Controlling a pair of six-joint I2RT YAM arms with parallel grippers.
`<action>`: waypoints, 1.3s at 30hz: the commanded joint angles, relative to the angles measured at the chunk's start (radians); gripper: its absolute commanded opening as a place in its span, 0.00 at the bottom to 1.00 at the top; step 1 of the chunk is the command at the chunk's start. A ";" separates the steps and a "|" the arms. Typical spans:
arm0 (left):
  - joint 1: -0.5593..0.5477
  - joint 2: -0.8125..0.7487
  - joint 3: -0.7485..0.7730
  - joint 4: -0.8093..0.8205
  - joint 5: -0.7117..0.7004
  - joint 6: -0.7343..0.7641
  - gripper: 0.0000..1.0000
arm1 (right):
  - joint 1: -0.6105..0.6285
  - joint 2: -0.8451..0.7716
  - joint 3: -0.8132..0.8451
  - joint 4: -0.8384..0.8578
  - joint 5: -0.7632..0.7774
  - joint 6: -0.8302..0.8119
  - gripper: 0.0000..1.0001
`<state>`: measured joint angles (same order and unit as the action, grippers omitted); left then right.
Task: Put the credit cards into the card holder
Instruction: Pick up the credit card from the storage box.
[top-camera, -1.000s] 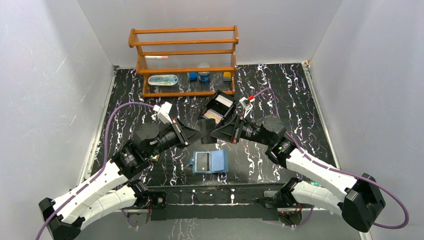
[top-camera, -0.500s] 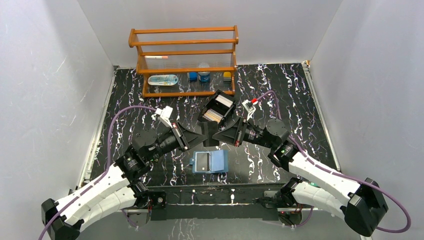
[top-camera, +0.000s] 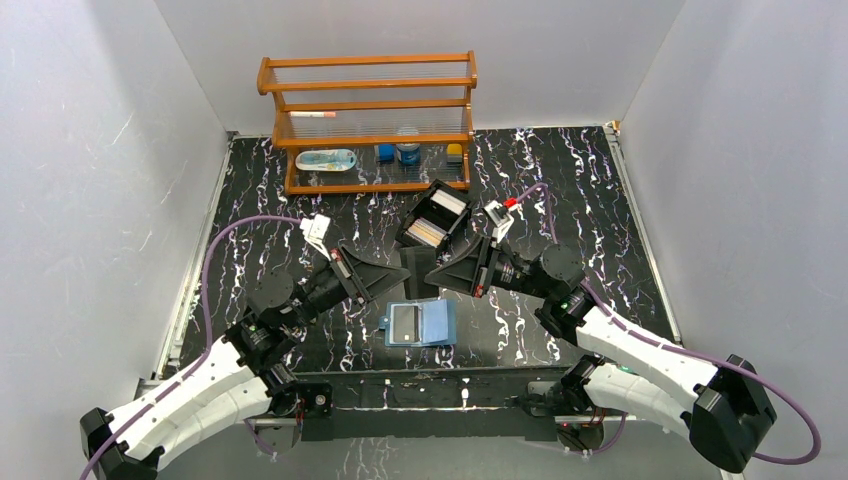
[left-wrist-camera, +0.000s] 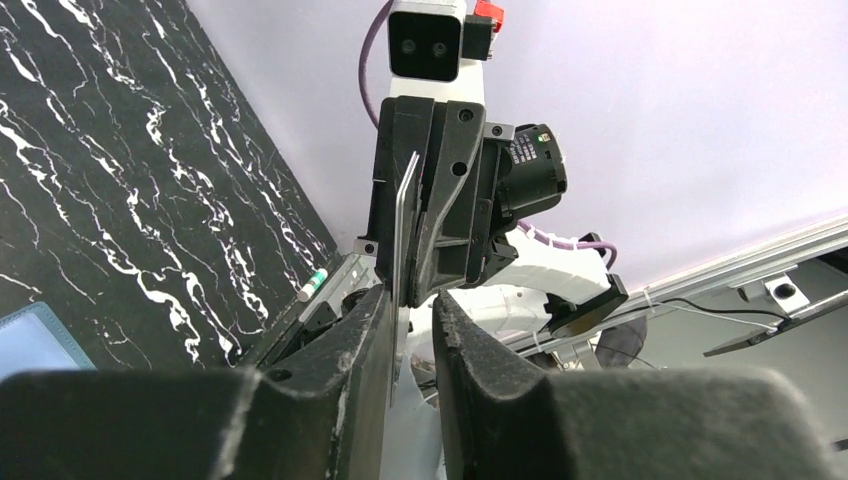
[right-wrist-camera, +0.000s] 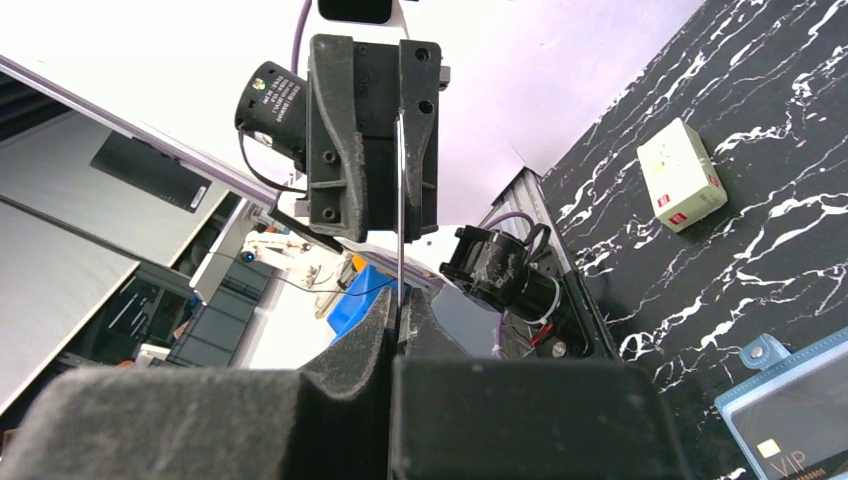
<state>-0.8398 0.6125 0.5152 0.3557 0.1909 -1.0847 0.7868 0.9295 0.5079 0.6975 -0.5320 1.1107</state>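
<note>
The two arms meet in the air over the middle of the table (top-camera: 600, 200). The right gripper (right-wrist-camera: 398, 318) is squeezed tight on one thin card (right-wrist-camera: 400, 200), which is held roughly flat. The other end of the card sits between the fingers of the left gripper (left-wrist-camera: 410, 325), but these are a little apart, with a gap beside the card. The blue wallet (top-camera: 420, 323) lies flat on the table, just on the near side of them. More cards (top-camera: 428, 231) sit in the black box (top-camera: 437, 217) on the far side
</note>
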 joint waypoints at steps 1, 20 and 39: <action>-0.001 -0.024 -0.010 0.108 -0.015 -0.009 0.18 | 0.002 0.001 -0.008 0.101 -0.032 0.028 0.00; -0.001 -0.044 -0.059 0.255 -0.007 -0.053 0.02 | 0.003 0.025 -0.011 0.148 -0.063 0.054 0.00; -0.001 -0.072 -0.038 0.148 -0.004 -0.004 0.00 | 0.001 -0.083 -0.008 -0.023 0.065 -0.011 0.00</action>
<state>-0.8398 0.5602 0.4488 0.4732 0.1890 -1.1072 0.7887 0.8688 0.4923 0.7017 -0.5179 1.1385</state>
